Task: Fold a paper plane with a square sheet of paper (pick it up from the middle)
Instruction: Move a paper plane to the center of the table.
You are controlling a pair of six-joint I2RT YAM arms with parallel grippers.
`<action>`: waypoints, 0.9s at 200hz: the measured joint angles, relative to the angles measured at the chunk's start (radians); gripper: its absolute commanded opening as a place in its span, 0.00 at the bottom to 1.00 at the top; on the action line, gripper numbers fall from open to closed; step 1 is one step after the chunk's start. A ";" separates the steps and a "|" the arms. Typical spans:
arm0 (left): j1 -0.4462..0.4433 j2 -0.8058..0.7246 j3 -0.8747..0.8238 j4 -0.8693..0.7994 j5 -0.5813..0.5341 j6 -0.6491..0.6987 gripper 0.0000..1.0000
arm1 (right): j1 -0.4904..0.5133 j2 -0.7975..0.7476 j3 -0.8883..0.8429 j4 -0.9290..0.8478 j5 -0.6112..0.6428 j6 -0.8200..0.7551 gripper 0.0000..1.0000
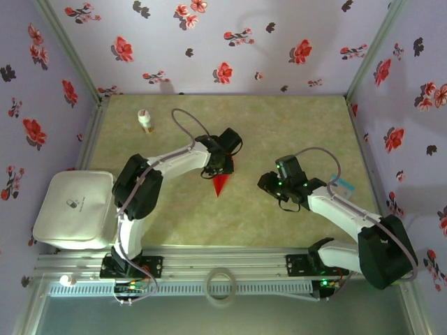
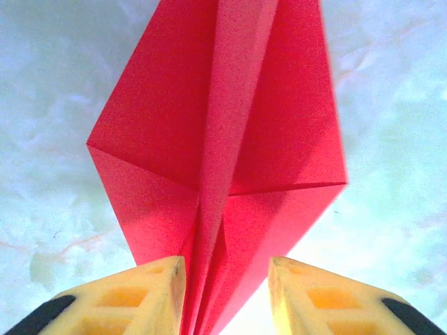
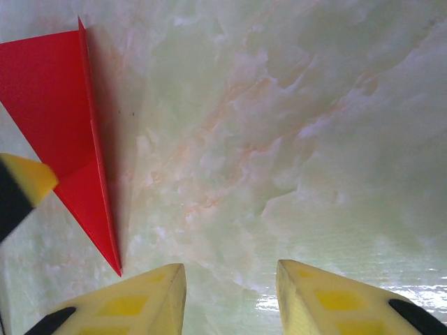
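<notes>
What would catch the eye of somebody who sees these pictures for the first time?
The bright red paper plane stands out in the middle of the pale green table, a pointed dart with a centre crease. The left gripper straddles its centre ridge with jaws apart, and the right gripper hangs open near its tip. Flowered walls frame the scene.

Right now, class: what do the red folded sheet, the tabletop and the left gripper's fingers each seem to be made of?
Red folded sheet: thin matte paper, holding sharp creases. Tabletop: pale green marble-look surface, slightly glossy by its glare; likely laminate or vinyl. Left gripper's fingers: yellow moulded plastic with hollow ribbed cells, probably printed.
</notes>
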 measured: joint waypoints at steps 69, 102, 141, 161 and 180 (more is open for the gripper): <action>0.051 -0.300 -0.224 0.146 -0.023 0.008 0.39 | -0.005 0.026 0.010 0.046 -0.033 -0.010 0.38; 0.108 -0.421 -0.364 0.199 -0.056 0.028 0.46 | -0.005 0.075 0.075 0.026 -0.016 -0.040 0.40; 0.217 -0.584 -0.510 0.226 -0.090 0.065 0.50 | -0.027 0.074 0.131 -0.017 0.032 -0.094 0.41; 0.282 -0.668 -0.579 0.257 -0.101 0.113 0.56 | -0.035 0.070 0.159 -0.080 0.079 -0.137 0.42; 0.328 -0.751 -0.652 0.301 -0.113 0.196 0.67 | -0.040 0.038 0.190 -0.150 0.189 -0.195 0.54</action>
